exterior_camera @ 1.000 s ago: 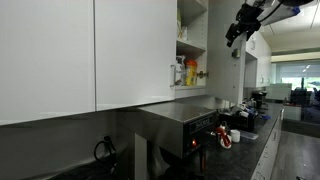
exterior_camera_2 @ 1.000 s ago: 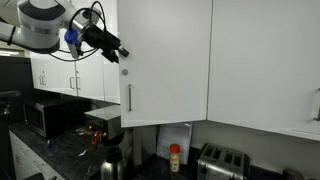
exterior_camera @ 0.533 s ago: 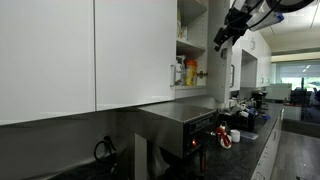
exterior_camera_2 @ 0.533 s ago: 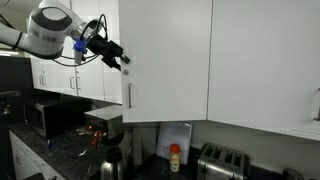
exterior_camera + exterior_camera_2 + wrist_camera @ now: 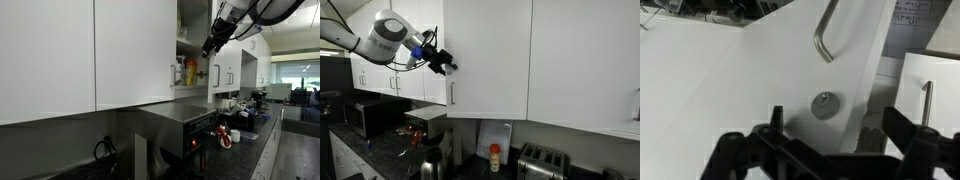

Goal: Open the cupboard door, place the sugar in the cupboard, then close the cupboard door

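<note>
Wrist view shows the end effector spread wide and empty close to the white cupboard door above its handle, presumably to push it shut, since the yellow sugar sits inside, left of the end effector.

a silver toaster sits near a red-lidded jar, with a dark microwave well apart.
</note>
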